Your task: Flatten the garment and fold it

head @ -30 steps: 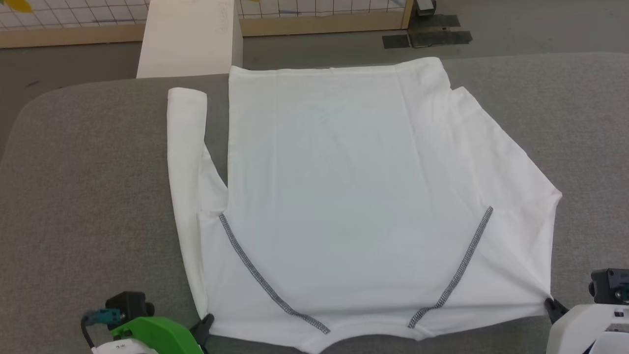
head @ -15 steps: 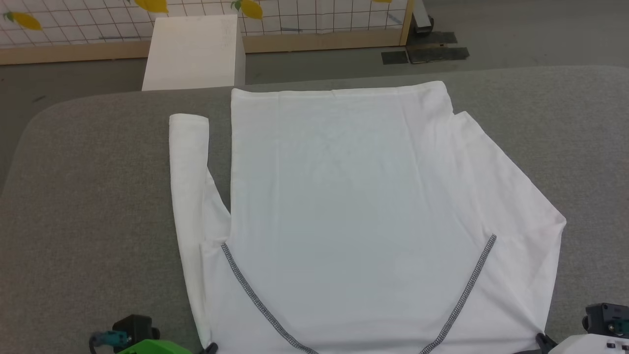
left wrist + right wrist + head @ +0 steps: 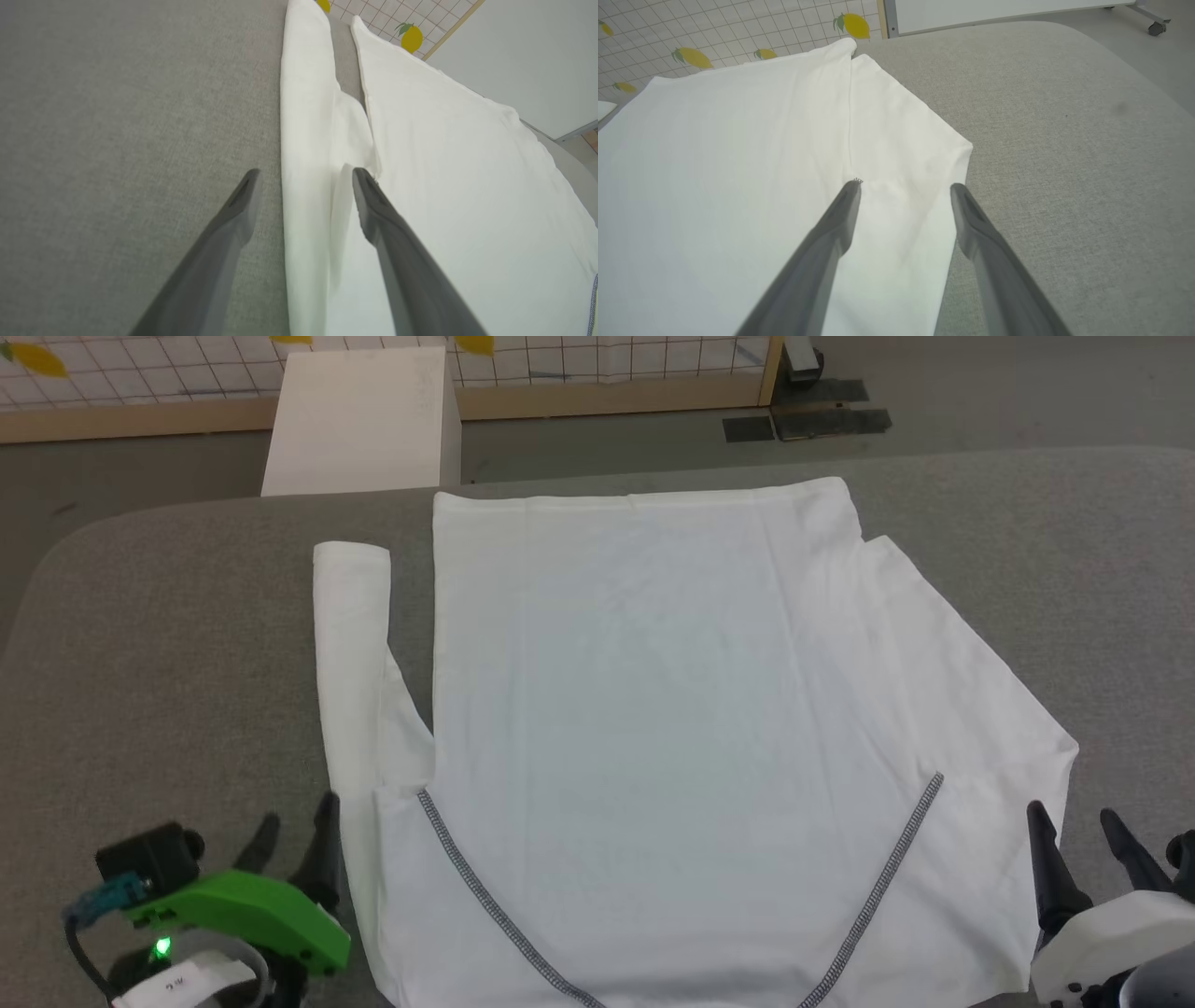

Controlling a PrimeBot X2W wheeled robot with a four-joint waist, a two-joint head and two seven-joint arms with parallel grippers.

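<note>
**Shirt lies flat, both grippers open: where the fold can fail**

The garment (image 3: 653,728) lies spread on the grey desk (image 3: 168,644), with the neckline side toward the robot and the hem (image 3: 644,497) close to the far edge. The body panel looks smooth, so I judge the flattening mostly done and the folding not yet begun.

The left gripper (image 3: 299,812) stands at the shoulder with its jaws apart and holds nothing. In the left wrist view one finger is over bare desk and the other over the fabric. The right gripper (image 3: 1072,814) also has its jaws apart and empty, above the cloth near the outer corner of the right sleeve (image 3: 971,691).

Possible problems from here:

- The two sides are not equal. The left sleeve (image 3: 350,644) is a narrow strip along the body, while the right sleeve is doubled into a wide triangle. Folding both the same way would probably give a crooked packet.
- The fabric is thin and layered at the sleeves. A pinch may catch only the top layer, and the layer under it would stay behind and wrinkle.
- A finger sliding on the cloth can push it into a ridge and spoil the flat panel.
- A strong pull may drag the whole shirt, because nothing holds it down.
</note>
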